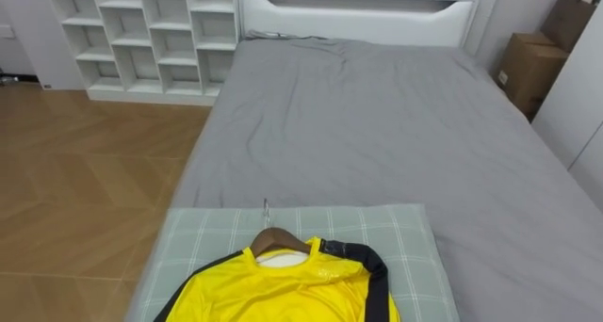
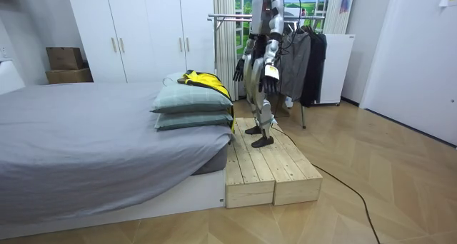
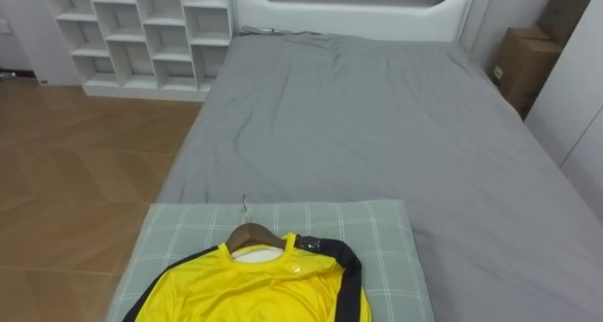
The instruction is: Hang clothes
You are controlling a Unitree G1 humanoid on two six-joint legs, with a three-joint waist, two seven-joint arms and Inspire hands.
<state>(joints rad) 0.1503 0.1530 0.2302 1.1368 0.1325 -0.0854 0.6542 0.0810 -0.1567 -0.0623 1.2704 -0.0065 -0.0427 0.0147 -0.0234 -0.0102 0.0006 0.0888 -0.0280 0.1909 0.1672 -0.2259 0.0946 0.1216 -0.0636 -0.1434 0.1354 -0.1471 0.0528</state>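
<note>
A yellow shirt [image 1: 283, 289] with dark trim lies on a wooden hanger [image 1: 276, 237] whose metal hook points up the bed. Shirt and hanger rest on a stack of pale green checked pillows [image 1: 400, 237] at the foot of the grey bed [image 1: 377, 124]. In the room view I stand on a wooden platform [image 2: 264, 165] right behind the pillows, facing the shirt [image 2: 202, 80]. My left hand [image 2: 270, 73] and right hand [image 2: 238, 68] hang at my sides with relaxed fingers, holding nothing. A clothes rack [image 2: 228, 17] stands just behind me.
Dark garments [image 2: 303, 55] hang on the rack. White cube shelves [image 1: 141, 35] stand left of the headboard and cardboard boxes [image 1: 529, 68] to its right. White wardrobes [image 2: 143, 30] line the wall. Wood floor lies left of the bed.
</note>
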